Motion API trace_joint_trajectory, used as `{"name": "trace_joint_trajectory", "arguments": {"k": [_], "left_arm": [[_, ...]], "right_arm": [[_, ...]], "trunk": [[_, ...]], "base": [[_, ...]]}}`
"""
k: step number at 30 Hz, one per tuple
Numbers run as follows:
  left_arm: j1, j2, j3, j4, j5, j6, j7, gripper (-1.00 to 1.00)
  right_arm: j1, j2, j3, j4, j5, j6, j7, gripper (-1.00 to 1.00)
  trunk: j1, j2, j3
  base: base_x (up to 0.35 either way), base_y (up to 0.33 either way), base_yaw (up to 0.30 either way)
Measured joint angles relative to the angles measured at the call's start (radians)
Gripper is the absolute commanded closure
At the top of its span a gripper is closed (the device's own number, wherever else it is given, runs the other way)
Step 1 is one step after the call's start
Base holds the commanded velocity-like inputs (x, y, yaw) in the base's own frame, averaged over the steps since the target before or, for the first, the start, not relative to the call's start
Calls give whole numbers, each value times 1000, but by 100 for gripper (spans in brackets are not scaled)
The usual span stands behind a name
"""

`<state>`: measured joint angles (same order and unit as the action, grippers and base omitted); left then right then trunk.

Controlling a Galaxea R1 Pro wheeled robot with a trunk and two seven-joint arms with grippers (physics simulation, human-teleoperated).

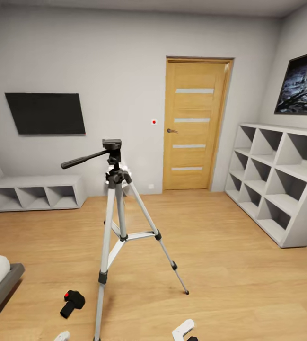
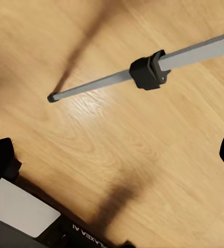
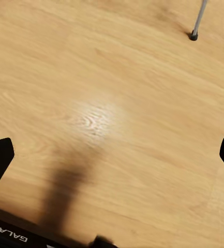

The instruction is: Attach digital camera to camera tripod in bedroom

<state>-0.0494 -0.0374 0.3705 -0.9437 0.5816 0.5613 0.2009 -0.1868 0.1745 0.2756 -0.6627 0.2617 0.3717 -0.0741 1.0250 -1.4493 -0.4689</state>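
Left gripper [image 2: 114, 155]: fingers wide apart, empty, above floor [image 2: 143, 150] near a tripod leg.
Right gripper [image 3: 112, 155]: fingers wide apart, empty, above floor.
Camera [image 1: 72, 302]: lying on floor, just beside tripod's near leg.
Tripod [image 1: 120, 218]: upright, mid-room.

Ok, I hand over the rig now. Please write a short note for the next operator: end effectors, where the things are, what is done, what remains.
Left end effector: open, empty, above the wood floor beside a tripod leg.
Right end effector: open, empty, above bare floor.
Small black digital camera with red button: on the floor, left of the tripod.
Tall silver-legged camera tripod: upright mid-room, black head bare.
Done: nothing grasped yet.
Left: pick up the camera, attach it on the head.
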Motion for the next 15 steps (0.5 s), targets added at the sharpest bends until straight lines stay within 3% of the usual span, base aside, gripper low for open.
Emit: {"name": "trace_joint_trajectory", "arguments": {"k": [15], "left_arm": [[0, 0, 0, 0, 0, 0, 0, -100]], "right_arm": [[0, 0, 0, 0, 0, 0, 0, -100]], "trunk": [[0, 0, 0]], "base": [[0, 0, 300]]}}
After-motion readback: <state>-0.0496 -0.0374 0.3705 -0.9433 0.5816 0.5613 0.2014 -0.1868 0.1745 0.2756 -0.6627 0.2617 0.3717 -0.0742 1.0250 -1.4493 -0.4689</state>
